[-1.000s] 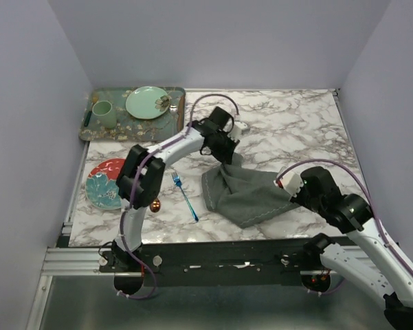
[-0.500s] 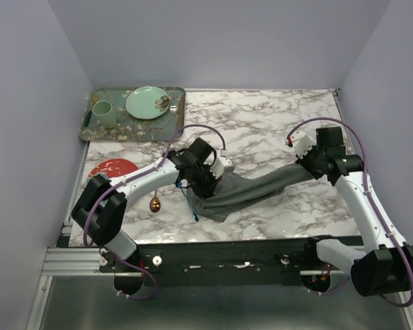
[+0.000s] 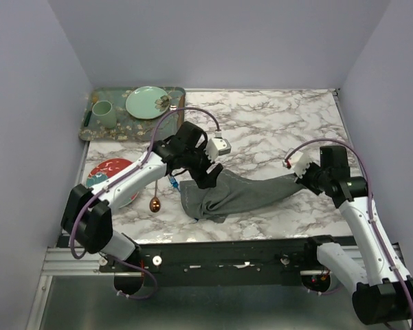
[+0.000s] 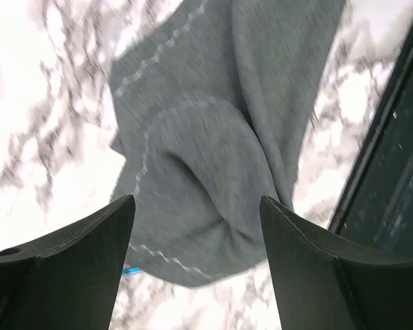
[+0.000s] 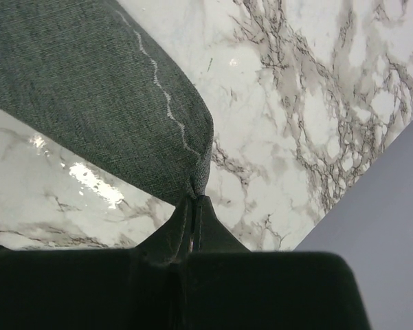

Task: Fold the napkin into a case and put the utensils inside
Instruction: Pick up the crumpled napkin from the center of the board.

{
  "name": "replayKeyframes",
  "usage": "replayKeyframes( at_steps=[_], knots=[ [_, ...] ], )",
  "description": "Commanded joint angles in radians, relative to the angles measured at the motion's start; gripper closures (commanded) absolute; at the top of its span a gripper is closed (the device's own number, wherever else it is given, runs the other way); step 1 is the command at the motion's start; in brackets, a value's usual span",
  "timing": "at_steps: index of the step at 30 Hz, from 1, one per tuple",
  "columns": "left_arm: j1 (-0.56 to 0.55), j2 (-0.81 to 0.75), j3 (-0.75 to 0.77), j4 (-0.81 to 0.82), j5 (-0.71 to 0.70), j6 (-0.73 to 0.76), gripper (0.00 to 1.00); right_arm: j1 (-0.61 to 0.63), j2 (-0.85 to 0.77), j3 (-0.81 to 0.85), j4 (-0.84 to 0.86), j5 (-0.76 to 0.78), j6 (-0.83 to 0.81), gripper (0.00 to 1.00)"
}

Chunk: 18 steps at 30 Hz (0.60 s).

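Folding under way: right fingers [image 5: 185,230] pinch one corner of the napkin [image 3: 240,194]; left fingers [image 4: 75,265] gape empty above its bunched end, likely needing a fresh grasp.

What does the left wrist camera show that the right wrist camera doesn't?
Only the left wrist view: the left gripper open above the bunched end of the dark grey cloth napkin, a sliver of what looks like the bright blue fork poking out beneath it, and the black frame rail at the table edge. Only the right wrist view: the right gripper shut on a napkin corner, plus the lilac wall. Both: the napkin's light stitched border and the white marble tabletop.
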Motion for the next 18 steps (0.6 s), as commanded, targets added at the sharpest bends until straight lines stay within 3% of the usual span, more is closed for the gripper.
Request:
replayKeyframes(
  at_steps=[1,8,13,17,18],
  knots=[
    [-0.005,0.185,0.136,0.008,-0.031,-0.020,0.16,-0.004,-0.079,-0.066,-0.071,-0.064,-0.050,0.99],
    [-0.030,0.464,0.317,0.018,-0.111,-0.071,0.15,-0.004,-0.134,-0.104,-0.097,-0.062,-0.035,0.99],
    [-0.037,0.561,0.397,-0.024,-0.070,-0.074,0.23,-0.004,-0.126,-0.100,-0.094,-0.048,-0.003,0.99],
    [-0.039,0.617,0.431,-0.036,-0.032,-0.100,0.40,-0.004,-0.114,-0.083,-0.081,-0.035,0.035,0.99],
    [-0.039,0.630,0.453,-0.047,-0.031,-0.106,0.52,-0.004,-0.112,-0.080,-0.081,-0.030,0.040,0.99]
  ],
)
